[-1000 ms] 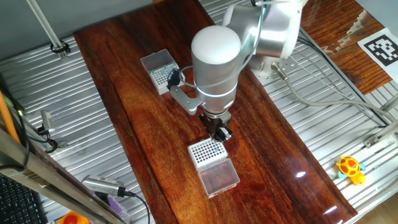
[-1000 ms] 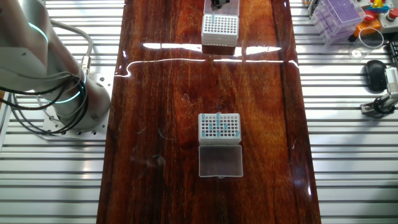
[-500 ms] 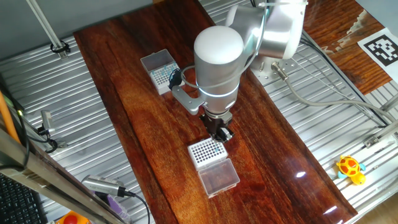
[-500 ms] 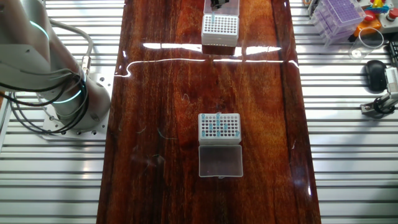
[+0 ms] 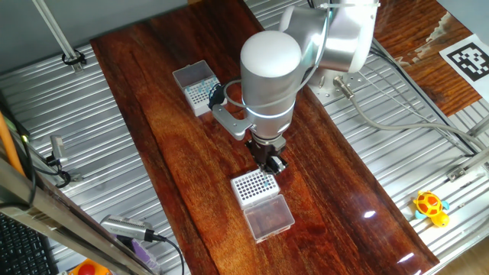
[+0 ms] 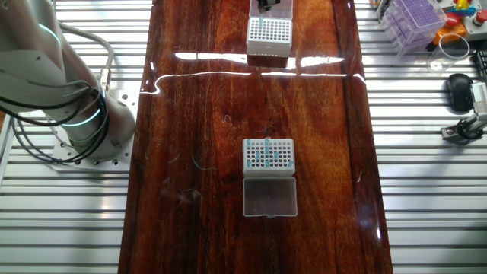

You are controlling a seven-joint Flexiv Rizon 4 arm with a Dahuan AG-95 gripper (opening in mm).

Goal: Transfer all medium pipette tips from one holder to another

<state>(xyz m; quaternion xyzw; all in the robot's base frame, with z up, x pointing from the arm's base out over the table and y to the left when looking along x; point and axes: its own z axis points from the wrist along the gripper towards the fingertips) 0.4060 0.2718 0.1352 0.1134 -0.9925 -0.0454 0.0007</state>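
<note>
2 high cameras face opposite ends of the table [image 6: 190, 114].

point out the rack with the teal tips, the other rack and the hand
rack with teal tips [image 6: 268, 154], the other fixed view, grid top
other rack [image 5: 252, 185], one fixed view, grid top
hand [image 5: 272, 163], one fixed view, fingertips

The gripper [image 5: 272, 163] is largely masked by the arm's white wrist housing at its 12 o'clock; jaw spacing cannot be determined. In the other fixed view only its dark tip [image 6: 267, 4] appears, cut off by the top edge. Individual medium pipette tips [image 6: 263, 157] are too small to count.
</note>
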